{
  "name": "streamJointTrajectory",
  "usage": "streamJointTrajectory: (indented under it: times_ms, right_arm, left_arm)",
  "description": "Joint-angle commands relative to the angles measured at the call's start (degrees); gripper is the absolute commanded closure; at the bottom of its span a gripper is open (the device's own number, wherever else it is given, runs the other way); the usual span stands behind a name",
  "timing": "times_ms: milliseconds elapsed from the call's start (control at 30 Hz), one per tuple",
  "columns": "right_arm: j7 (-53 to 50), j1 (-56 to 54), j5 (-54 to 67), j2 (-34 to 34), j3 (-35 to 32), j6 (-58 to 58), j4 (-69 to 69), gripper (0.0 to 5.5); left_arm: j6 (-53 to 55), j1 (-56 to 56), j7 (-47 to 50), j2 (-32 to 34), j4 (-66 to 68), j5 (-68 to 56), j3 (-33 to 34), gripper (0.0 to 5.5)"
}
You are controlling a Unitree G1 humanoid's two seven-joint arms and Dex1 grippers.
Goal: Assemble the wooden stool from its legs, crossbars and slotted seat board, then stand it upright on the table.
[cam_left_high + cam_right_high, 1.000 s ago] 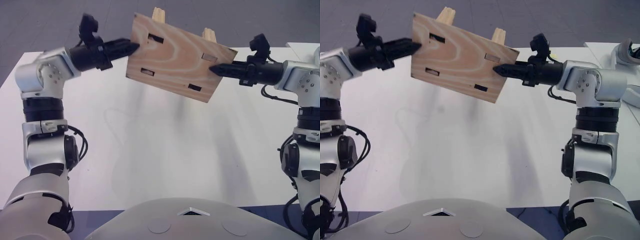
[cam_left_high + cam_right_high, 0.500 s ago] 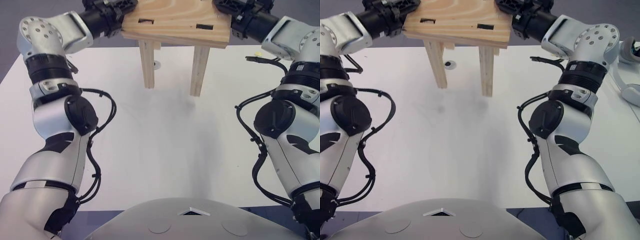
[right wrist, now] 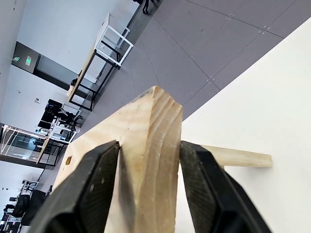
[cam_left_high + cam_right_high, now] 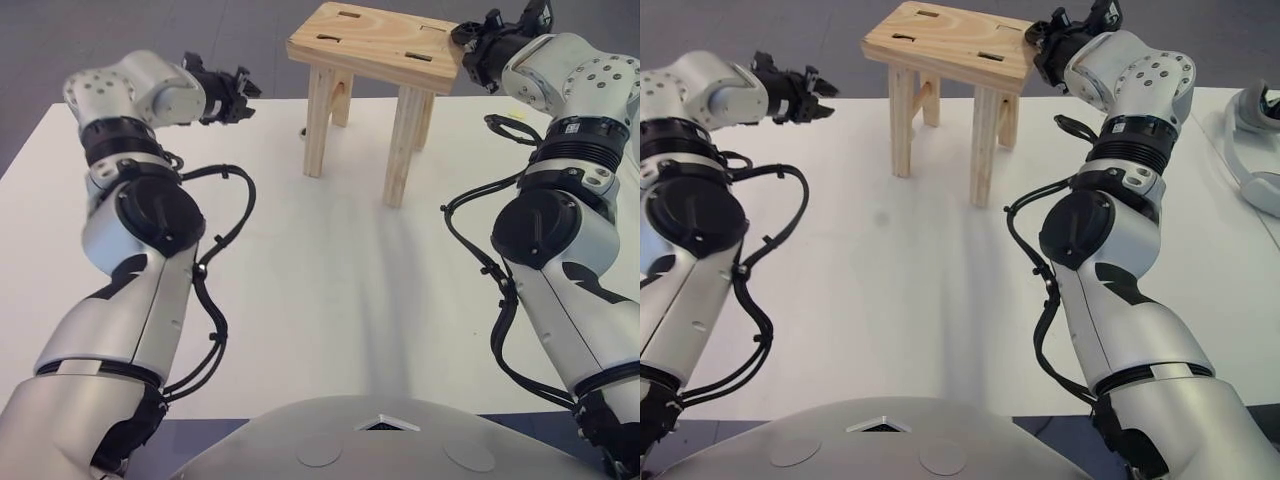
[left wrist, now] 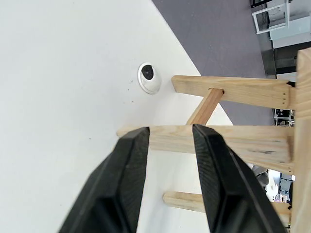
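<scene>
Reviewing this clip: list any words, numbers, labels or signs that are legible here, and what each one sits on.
No text is legible.
Wooden stool: bare wood, no print or label.
Green wall sign in the room behind: too small to read.
Round cap set in the white table: no marking can be made out.

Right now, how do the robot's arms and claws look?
The left arm and right arm are silver-grey shells with round black joint caps and ribbed black bands. Black cables loop along both. The left claw and right claw are black, each with two tapering fingers.
</scene>
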Motion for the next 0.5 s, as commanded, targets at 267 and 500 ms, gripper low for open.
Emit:
streamJointTrajectory:
  times_ms: [267,500]
  right_arm:
    - [2.6,8.1,2.7,0.1,5.0,8.1,-2.9,2.96]
    - [10.4,9.6,0.9,-5.7,9.3,5.8,2.0,1.81]
  left_arm:
    - [5.5,3.0,-7.9,-0.7,-11.6,-1.9,-7.8,3.69]
    - [7.0,5.6,-14.9,2.4,-15.7,0.2,-14.6,2.7]
